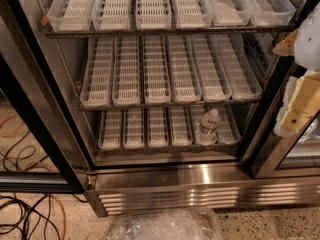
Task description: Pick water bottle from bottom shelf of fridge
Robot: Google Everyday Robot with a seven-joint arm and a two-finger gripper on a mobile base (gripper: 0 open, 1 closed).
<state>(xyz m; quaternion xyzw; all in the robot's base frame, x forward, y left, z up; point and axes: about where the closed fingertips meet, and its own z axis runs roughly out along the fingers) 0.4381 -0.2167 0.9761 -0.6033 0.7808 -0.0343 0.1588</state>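
At your far left, a black-edged glass door point(35, 114) stands swung open, and under it a tangle of orange and black cables point(25, 209) runs off the frame across the speckled floor. Next comes the large stainless steel display fridge point(200, 181) with its louvred base grille; the top rack of white trays is cut off by the upper edge. Low inside, the dark wire bottom shelf point(135, 130) carries six white slotted lane trays, its rear in shadow. The small clear plastic water bottle point(207, 127) with a white cap stands in the fifth lane from the left, near the front. On the floor below, a crinkled clear plastic sheet point(165, 227) is cropped. At your far right, outside the fridge, the cream-and-white gripper point(300, 106) hangs level with the middle rack, partly out of frame; it is open.
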